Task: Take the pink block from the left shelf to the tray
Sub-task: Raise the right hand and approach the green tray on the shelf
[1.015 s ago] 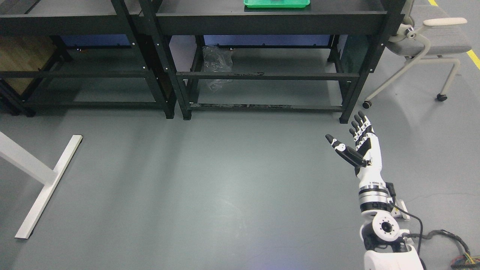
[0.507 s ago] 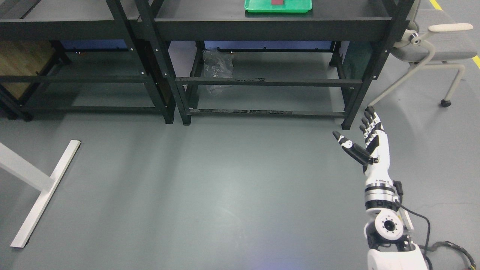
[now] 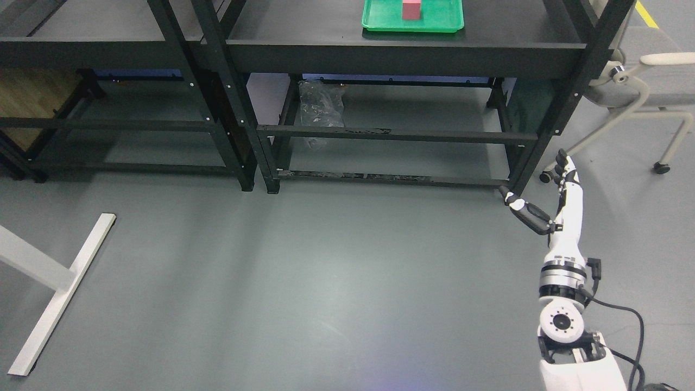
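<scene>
A pink block stands in a green tray on the top board of the right-hand black shelf unit, at the picture's top edge. My right hand is raised low at the right, well below and right of the tray, near the shelf's front right leg. Its fingers are stretched out and its thumb spread, holding nothing. The left-hand shelf unit shows a bare top board. My left arm does not show.
A grey office chair stands at the right behind the shelf leg. A crumpled plastic bag lies under the right shelf. A white stand foot crosses the floor at the left. Cables trail by my right arm.
The camera has tilted up and the whole picture shifted, bringing the tray and pink block further into view. My right hand turned more edge-on and sits further right, fingers still spread.
</scene>
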